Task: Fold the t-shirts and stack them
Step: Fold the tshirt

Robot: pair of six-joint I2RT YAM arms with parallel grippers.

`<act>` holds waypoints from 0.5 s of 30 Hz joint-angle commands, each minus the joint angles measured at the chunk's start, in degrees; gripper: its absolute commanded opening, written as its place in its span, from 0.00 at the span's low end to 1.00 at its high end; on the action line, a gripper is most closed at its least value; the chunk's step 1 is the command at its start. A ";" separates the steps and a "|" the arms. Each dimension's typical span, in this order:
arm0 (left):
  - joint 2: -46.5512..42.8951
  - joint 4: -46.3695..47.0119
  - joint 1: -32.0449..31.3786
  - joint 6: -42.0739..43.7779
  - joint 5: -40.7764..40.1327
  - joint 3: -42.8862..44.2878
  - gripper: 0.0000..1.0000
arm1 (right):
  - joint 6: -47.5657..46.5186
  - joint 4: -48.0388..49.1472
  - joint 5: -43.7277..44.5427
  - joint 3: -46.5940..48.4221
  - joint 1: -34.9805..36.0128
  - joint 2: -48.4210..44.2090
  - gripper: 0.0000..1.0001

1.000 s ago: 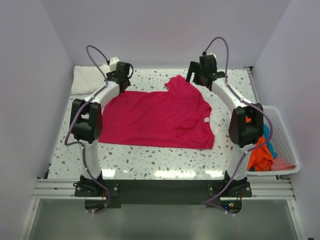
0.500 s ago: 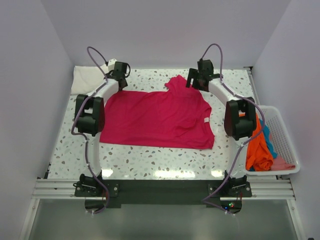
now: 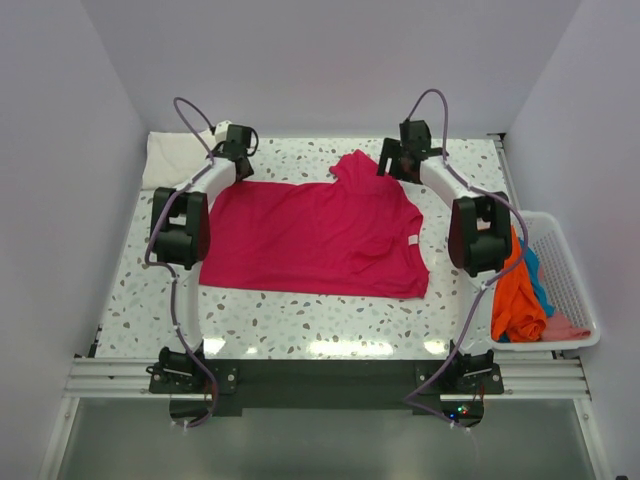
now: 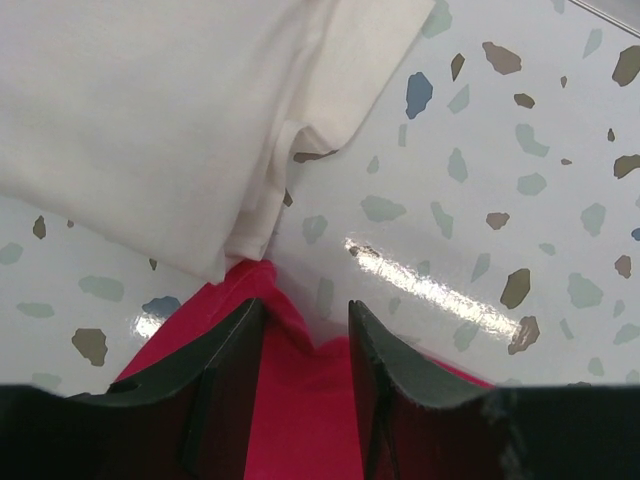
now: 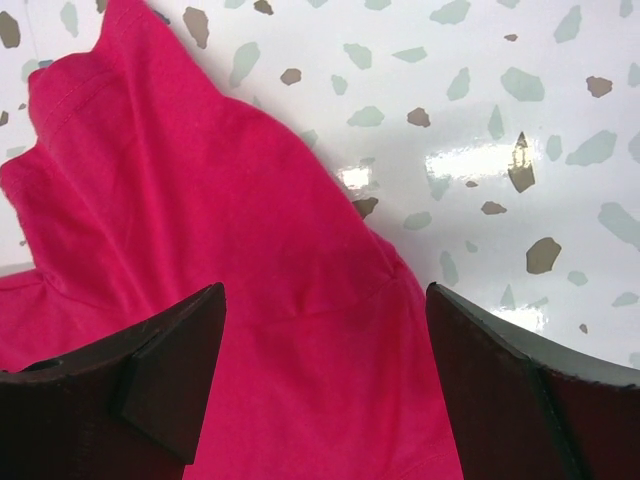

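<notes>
From above: the red t-shirt [image 3: 310, 235] lies spread flat on the speckled worktop [image 3: 300, 320], unfolded, one sleeve poking up towards the right hand [image 3: 400, 158]. The left hand [image 3: 237, 140] is at the shirt's other far corner. Just beyond the left hand sits the cream t-shirt [image 3: 175, 157], a soft rumpled slab; whether it is properly folded I can't say from here. Well off to the right hand's outer side, the white mesh basket [image 3: 575, 290] holds an orange t-shirt [image 3: 518, 300], a blue t-shirt [image 3: 540, 285] and a pink t-shirt [image 3: 570, 328], all bunched. So no stack yet, and most of the work is ahead.

Left wrist view: the black fingers stand a little apart, with the red cloth's edge lying between them, flat and apparently not pinched. Right ahead of the fingertips the cream hem overlaps the red corner; it is matte, thick-looking cotton with a stitched seam. The worktop is glossy with glare streaks.

Right wrist view: fingers spread wide, gripping nothing, straddling the red sleeve. The knit is thin, with soft ripples, a sewn shoulder seam and a pointed cuff ahead.
</notes>
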 commanded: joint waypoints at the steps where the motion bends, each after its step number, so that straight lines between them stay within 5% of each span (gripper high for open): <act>1: 0.34 0.37 0.47 -1.62 0.32 2.05 0.43 | -0.76 0.60 0.95 2.46 -1.35 1.22 0.84; 15: 1.14 0.19 1.61 -1.27 0.66 2.92 0.19 | 0.12 -0.02 -0.98 4.83 -2.06 4.64 0.76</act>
